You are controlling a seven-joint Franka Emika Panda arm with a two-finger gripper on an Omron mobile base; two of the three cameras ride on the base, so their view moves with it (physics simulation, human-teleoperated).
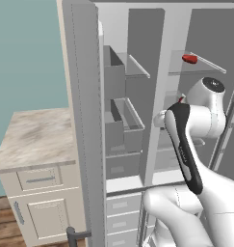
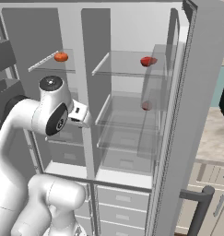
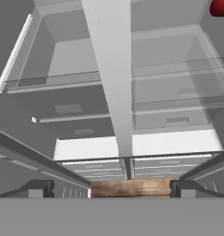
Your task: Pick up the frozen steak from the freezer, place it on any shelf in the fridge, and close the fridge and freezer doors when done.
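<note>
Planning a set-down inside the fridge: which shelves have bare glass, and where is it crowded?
Top fridge shelf: bare from the centre divider to a red item at its right end. Next shelf down: bare on the left, a dim reddish thing at right. Crowding is all at the right ends.

Both doors (image 2: 203,92) swung wide, so front access is free. Centre divider (image 3: 111,78) splits the two openings. Glass shelves (image 2: 127,64) and grey bins (image 1: 119,125) limit vertical room inside.

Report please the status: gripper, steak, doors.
Gripper open, holding nothing, facing the divider between the compartments. Red steak lying on upper freezer shelf, untouched. Both doors wide open. Nothing in the way.
</note>
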